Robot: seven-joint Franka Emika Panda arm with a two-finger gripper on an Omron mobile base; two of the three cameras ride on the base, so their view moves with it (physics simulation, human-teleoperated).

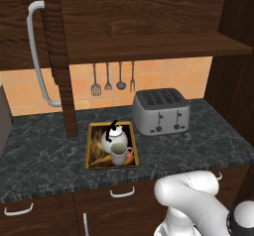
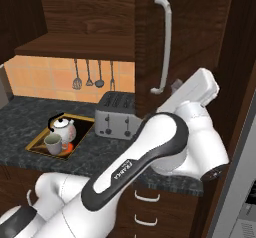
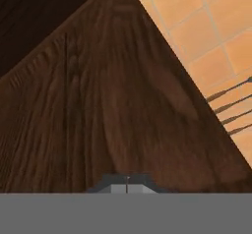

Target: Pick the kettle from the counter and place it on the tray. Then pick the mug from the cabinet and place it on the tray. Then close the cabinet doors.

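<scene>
Left base view lists your small white kettle (image 1: 110, 136) and off-white mug (image 1: 119, 153) on the brass-rimmed tray (image 1: 90, 150). Dark wood cabinet doors (image 2: 187, 37) remain open for closing; claw state cannot be told.

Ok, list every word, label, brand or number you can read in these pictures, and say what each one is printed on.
"FRANKA": white letters on the dark band of the arm, right base view; small, only just legible.
Toaster: front knobs and levers, no readable marks.
Kettle: faint reddish marks, a pattern and not text.
Mug, tray, cabinet doors: no writing.
</scene>
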